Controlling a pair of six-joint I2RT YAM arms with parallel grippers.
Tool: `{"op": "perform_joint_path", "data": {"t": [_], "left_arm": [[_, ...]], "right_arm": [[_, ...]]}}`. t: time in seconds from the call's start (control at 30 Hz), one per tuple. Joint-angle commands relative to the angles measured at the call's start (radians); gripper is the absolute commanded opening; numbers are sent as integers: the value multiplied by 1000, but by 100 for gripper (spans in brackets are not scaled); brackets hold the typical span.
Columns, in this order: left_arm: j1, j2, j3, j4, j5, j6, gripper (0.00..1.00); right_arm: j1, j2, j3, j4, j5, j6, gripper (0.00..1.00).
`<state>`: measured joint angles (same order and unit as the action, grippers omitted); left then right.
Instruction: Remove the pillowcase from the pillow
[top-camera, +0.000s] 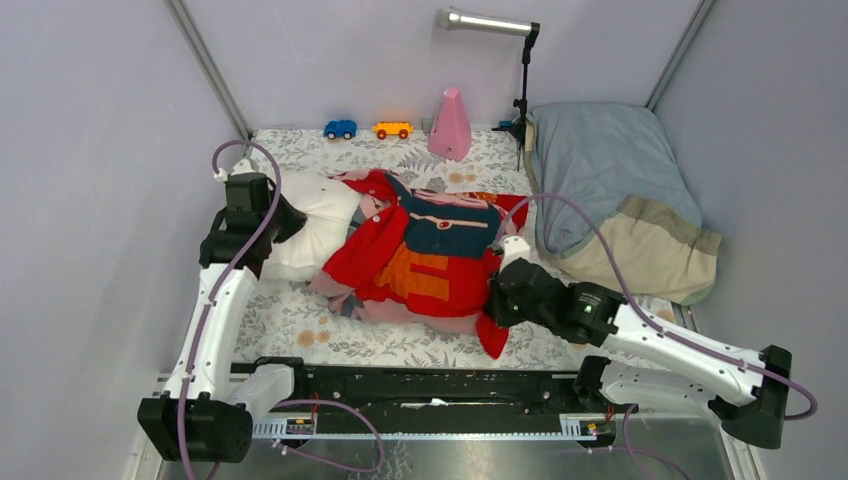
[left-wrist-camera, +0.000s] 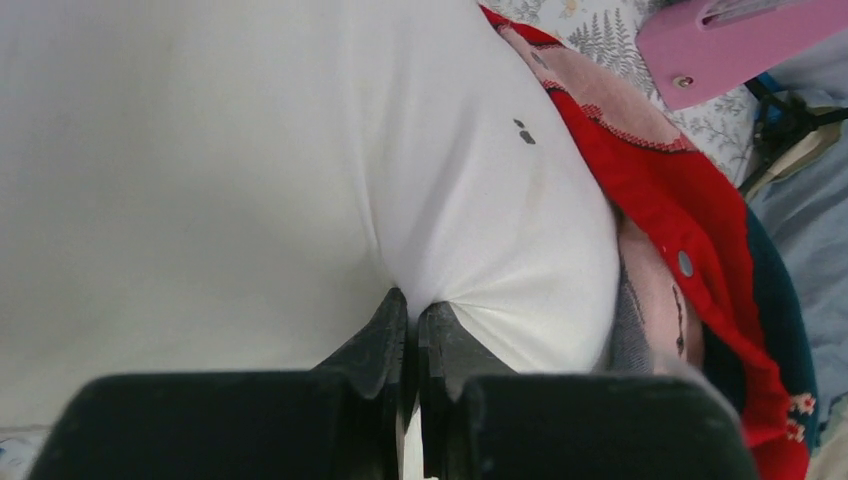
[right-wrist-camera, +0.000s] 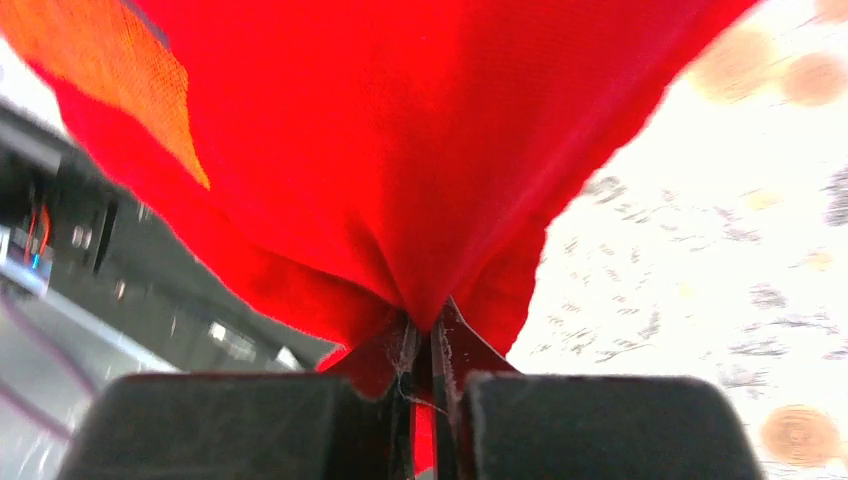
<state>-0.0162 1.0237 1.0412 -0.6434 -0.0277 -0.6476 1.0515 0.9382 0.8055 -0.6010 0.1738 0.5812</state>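
**Left gripper (left-wrist-camera: 412, 312) nips the pillow (top-camera: 318, 218), right gripper (right-wrist-camera: 425, 335) nips the pillowcase (top-camera: 432, 262)**

The left arm rises from its base at the near left corner and runs along the left edge of the leaf-printed sheet (top-camera: 290, 328). Its wrist is bent inward, so the gripper points right at the pillow's bare end. In the left wrist view the two black fingers are pressed almost together, with a small fold of white pillow fabric caught between their tips. Creases fan out from the pinch.

The right arm reaches from the near right corner, stretched low and leftward along the near edge. Its gripper is at the near right corner of the pillowcase. In the right wrist view its fingers are clamped on a gathered point of red cloth, which fans upward from the tips.

The pillow lies left of centre. Its left half is uncovered and white, and its right half is hidden under the pillowcase. The pillowcase is bunched across the middle of the sheet. Red, orange and dark teal panels face up, and faded pink lining shows along its near and left edges.

A grey-blue pillow (top-camera: 600, 170) with a beige end fills the far right corner. Along the far edge stand a pink cone-shaped object (top-camera: 450, 125), a blue toy car (top-camera: 340, 129) and an orange toy car (top-camera: 392, 129)
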Motion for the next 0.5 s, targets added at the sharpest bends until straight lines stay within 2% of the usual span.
{"op": "perform_joint_path", "data": {"t": [0.0, 0.1, 0.2, 0.3, 0.47], "left_arm": [[56, -43, 132, -27, -216, 38, 0], [99, -118, 99, 7, -286, 10, 0], [111, -149, 79, 34, -279, 19, 0], [111, -97, 96, 18, -207, 50, 0], [111, 26, 141, 13, -49, 76, 0]], "right_arm": [[-49, -89, 97, -56, 443, 0, 0], [-126, -166, 114, -27, 657, 62, 0], [-140, -297, 70, 94, 793, 22, 0], [-140, -337, 71, 188, 843, -74, 0], [-140, -225, 198, 231, 857, -122, 0]]}}
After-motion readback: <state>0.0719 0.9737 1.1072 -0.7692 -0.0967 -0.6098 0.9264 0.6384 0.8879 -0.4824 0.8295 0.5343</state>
